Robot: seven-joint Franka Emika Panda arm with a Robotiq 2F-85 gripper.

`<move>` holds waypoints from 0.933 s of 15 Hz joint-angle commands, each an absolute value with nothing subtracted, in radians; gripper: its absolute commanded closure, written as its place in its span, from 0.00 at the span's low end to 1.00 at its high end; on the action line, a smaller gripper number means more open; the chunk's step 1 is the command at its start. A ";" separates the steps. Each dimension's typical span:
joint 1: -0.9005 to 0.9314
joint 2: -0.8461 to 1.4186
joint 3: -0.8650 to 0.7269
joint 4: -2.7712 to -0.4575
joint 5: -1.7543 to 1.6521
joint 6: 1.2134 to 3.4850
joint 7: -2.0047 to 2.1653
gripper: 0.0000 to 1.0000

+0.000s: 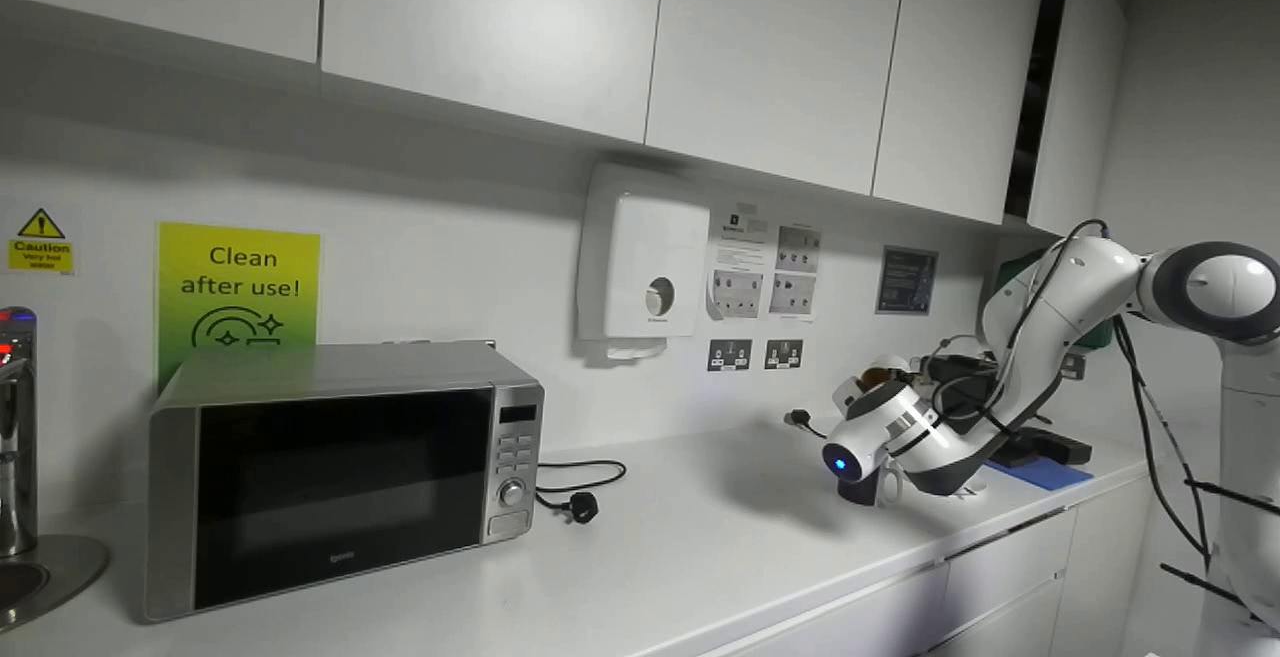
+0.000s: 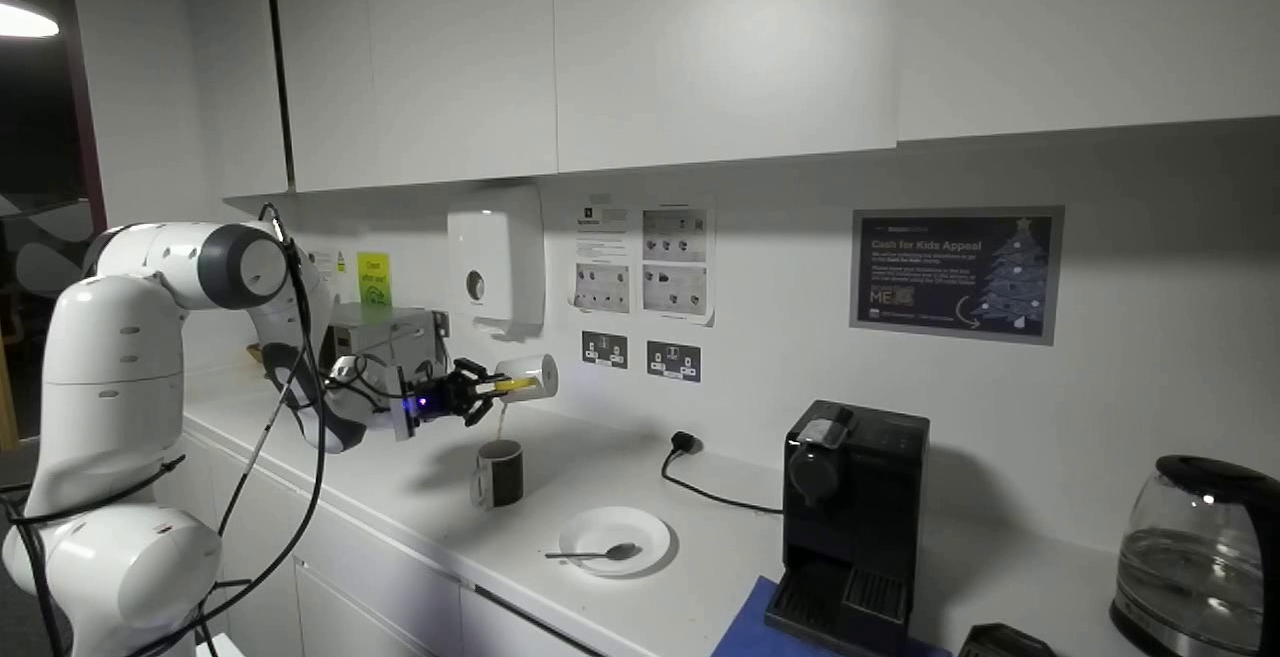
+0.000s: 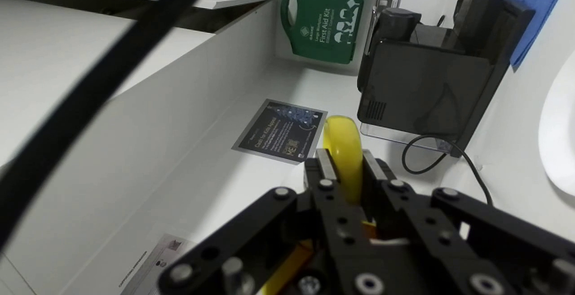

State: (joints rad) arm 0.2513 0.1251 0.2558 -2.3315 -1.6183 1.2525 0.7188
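As the white mug [image 2: 530,373] hung tipped, a thin stream [image 2: 502,422] fell toward the dark mug [image 2: 505,474]

While the dark mug stood upright on the tabletop [image 2: 610,462], in an exterior view the end effector [image 2: 498,386] held the white mug above it, clamped narrowly around the yellow handle [image 2: 517,384]; a white plate [image 2: 600,517] lay nearby. In an exterior view, the robot arm [image 1: 1075,287] hid the grip — only part of the dark mug showed below. In the wrist view, the fingers [image 3: 326,165] pinched the yellow handle — a green first aid kit [image 3: 325,21] showed beyond.
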 commanded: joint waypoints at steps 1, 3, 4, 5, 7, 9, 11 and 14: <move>0.261 0.118 0.258 -2.348 -1.658 1.182 0.747 0.96; 0.260 0.118 0.258 -2.347 -1.658 1.182 0.746 0.96; 0.260 0.118 0.258 -2.347 -1.658 1.181 0.747 0.96; 0.260 0.118 0.258 -2.347 -1.658 1.180 0.747 0.96; 0.260 0.118 0.258 -2.345 -1.655 1.178 0.747 0.96; 0.260 0.118 0.259 -2.339 -1.645 1.179 0.747 0.96; 0.260 0.117 0.261 -2.333 -1.634 1.181 0.745 0.96; 0.260 0.116 0.261 -2.326 -1.623 1.185 0.742 0.96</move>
State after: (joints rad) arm 0.2514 0.1251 0.2560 -2.3313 -1.6200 1.2416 0.7201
